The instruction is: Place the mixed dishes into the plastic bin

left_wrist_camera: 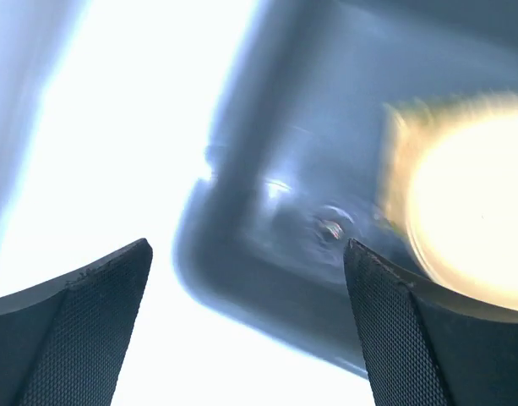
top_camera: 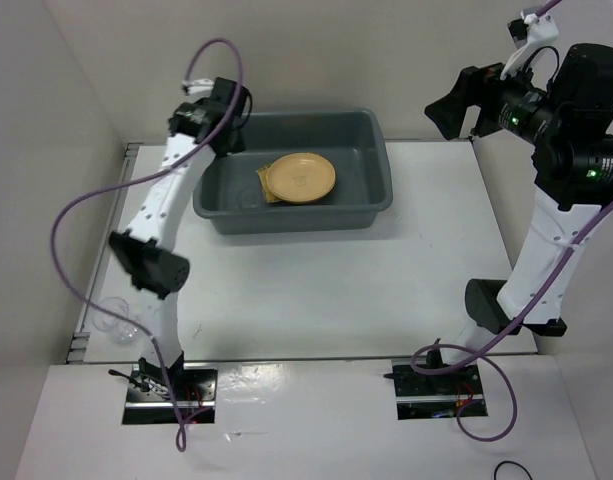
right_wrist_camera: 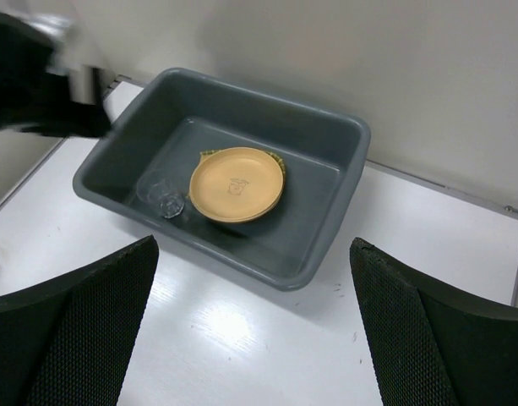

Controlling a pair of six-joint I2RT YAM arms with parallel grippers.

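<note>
Left gripper (left_wrist_camera: 246, 254), spread and empty, hovers over the bin's (top_camera: 286, 215) corner; clear cups (top_camera: 119, 318) well outside it likely come next.

The plastic bin (right_wrist_camera: 326, 139) is smooth dark grey plastic with a dull sheen. Inside the bin, the plate (right_wrist_camera: 236, 183) looks smooth and matt, and the cup (right_wrist_camera: 168, 204) is clear and glossy. The table (right_wrist_camera: 216, 330) under the bin is glossy white. The right tool (right_wrist_camera: 253, 241) has black pads (right_wrist_camera: 73, 338) with a fine dimpled grain.
</note>
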